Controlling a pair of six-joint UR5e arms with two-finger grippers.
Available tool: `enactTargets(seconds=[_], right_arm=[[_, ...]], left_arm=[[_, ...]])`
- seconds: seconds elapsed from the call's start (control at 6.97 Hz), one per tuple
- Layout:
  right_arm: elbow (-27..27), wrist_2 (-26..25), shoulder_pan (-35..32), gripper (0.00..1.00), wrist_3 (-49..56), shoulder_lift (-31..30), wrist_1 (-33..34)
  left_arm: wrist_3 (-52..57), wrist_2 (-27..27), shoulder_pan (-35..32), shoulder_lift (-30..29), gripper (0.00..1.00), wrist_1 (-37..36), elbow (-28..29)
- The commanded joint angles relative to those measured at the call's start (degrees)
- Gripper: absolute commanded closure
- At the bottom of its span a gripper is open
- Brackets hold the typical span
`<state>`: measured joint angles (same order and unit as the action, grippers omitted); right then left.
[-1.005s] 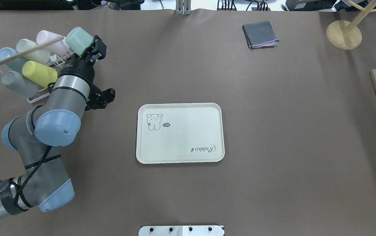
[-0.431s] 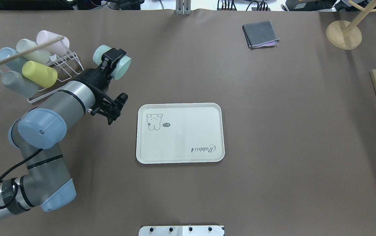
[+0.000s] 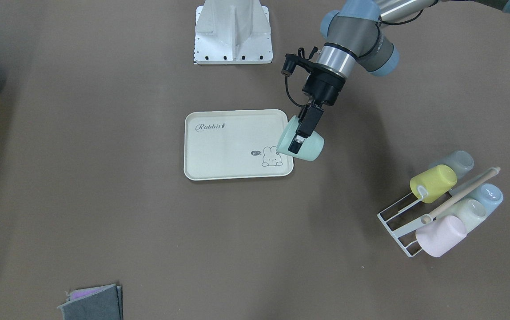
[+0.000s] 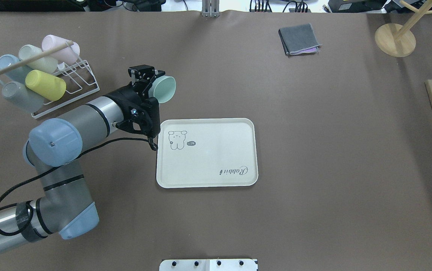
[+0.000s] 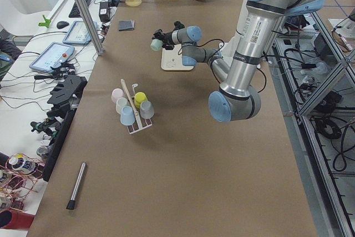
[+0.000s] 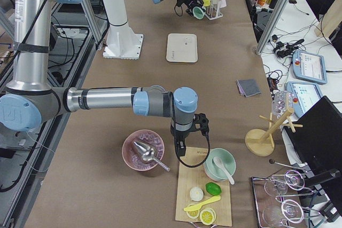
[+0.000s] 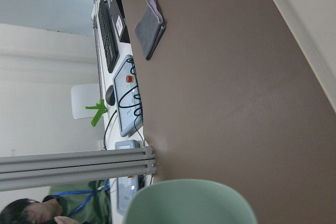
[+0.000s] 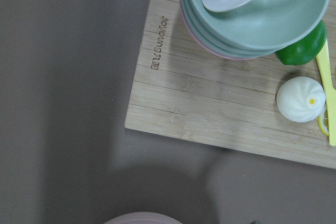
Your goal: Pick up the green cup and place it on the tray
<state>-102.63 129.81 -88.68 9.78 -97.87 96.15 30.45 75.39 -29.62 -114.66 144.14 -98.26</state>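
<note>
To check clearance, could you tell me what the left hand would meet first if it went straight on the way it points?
Probably the bare table just past the tray: the left hand, holding the green cup, points away from the robot and slightly down. Depth is unclear.

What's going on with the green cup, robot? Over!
Left gripper shut on green cup, tipped sideways in air by tray corner. Right gripper far off near wooden board, state unclear. Nothing between cup and tray.
</note>
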Motion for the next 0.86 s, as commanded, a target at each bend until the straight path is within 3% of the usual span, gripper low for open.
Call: enactTargets(seconds=[0.0, 0.29, 0.72], right_arm=[[-0.03, 0.01, 0.0, 0.0, 0.07, 0.04, 0.0], [-0.03, -0.08, 0.0, 0.0, 0.07, 0.05, 0.0], [-0.11, 0.09, 0.0, 0.0, -0.02, -0.04, 0.0]], left_arm=[[-27.5, 10.24, 0.44, -6.07, 0.66, 1.57, 6.65], [-43.66, 14.86, 1.23, -8.55, 0.66, 9.35, 12.63], [-46.09, 15.58, 2.9, -12.86, 0.66, 23.93, 22.47]])
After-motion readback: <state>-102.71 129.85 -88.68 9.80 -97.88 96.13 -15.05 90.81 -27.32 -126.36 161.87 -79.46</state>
